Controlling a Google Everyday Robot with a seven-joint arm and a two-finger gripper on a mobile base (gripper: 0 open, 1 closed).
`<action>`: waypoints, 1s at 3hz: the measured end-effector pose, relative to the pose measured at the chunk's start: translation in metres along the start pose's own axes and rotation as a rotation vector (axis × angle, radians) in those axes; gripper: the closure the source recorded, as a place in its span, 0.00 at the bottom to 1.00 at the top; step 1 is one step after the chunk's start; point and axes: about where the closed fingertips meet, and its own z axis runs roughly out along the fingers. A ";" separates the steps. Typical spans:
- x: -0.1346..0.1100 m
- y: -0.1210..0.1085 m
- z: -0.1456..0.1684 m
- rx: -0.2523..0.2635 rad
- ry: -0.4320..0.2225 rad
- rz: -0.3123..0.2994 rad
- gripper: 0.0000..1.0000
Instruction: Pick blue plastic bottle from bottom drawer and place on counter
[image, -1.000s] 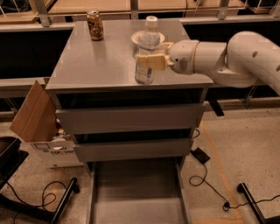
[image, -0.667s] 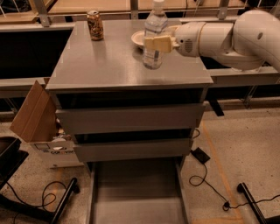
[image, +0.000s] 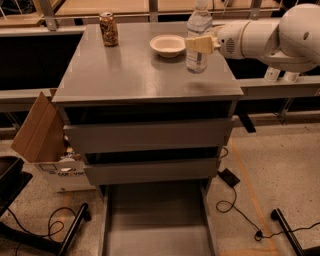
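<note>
The blue plastic bottle (image: 198, 54) is a clear, faintly bluish bottle, held upright over the right front part of the counter (image: 130, 75). Its base hangs just above the surface, beside a white bowl. My gripper (image: 201, 45) reaches in from the right on the white arm and is shut on the bottle's middle, its pale fingers (image: 194, 44) crossing the label. The bottle's cap is cut off by the top edge. The bottom drawer (image: 155, 227) stands pulled out below, with a bare grey floor.
A brown patterned can (image: 108, 29) stands at the counter's back left. A white bowl (image: 167, 45) sits left of the bottle. A cardboard box (image: 37, 131) leans at the cabinet's left. Small dispenser bottles (image: 273, 74) stand on the right ledge. Cables (image: 235, 205) lie on the floor.
My gripper carried the bottle from the counter's front right area to the right and farther back, past the bowl. The bottle now sits right of the bowl.
</note>
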 end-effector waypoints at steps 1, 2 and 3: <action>0.038 -0.026 -0.007 0.048 0.013 0.044 1.00; 0.053 -0.025 0.005 0.026 0.027 0.062 1.00; 0.053 -0.025 0.005 0.026 0.027 0.062 1.00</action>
